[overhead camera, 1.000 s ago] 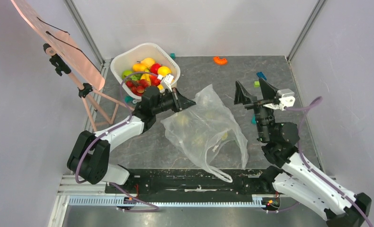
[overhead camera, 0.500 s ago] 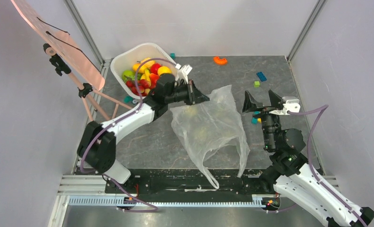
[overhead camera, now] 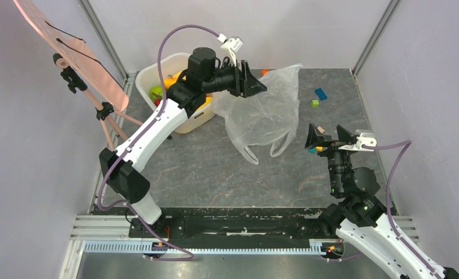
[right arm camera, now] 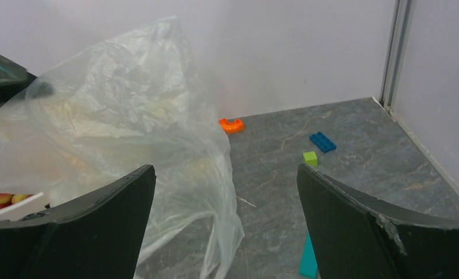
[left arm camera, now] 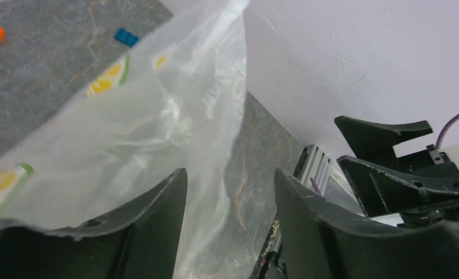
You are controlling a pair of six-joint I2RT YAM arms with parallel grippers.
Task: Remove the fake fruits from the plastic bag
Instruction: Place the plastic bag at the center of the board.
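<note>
Grey, stone-patterned tabletop [overhead camera: 215, 168] runs between pale walls, with a pink board on a stand [overhead camera: 70, 52] leaning at the far left. My left gripper [overhead camera: 255, 82] is raised at the back of the table, reaching out over the white tub [overhead camera: 151, 72]. In my left wrist view its two dark fingers [left arm camera: 151, 221] stand part-way apart, and thin film of the plastic bag [overhead camera: 268, 110] hangs across the gap. I cannot tell whether the film clings to either finger.

The bag billows up just right of the tub, crinkled and see-through, printed with lemon slices [left arm camera: 108, 81]. Its two loop handles [overhead camera: 251, 154] trail down onto the table.

The fake fruits [overhead camera: 172, 81] lie in the tub beneath my left arm. I see yellow, orange, green and a little red, and the rest is hidden by the arm.

My right gripper [overhead camera: 328, 135] hovers lower, toward the right side of the table, well apart from the bag. Its jaws are spread wide with nothing between them.

Past the bag an orange curved piece [right arm camera: 231, 125] sits near the back wall. A blue brick [right arm camera: 322, 141] and a small green block [right arm camera: 310, 158] lie close together, and a teal piece [right arm camera: 308, 258] lies just under my right wrist.
</note>
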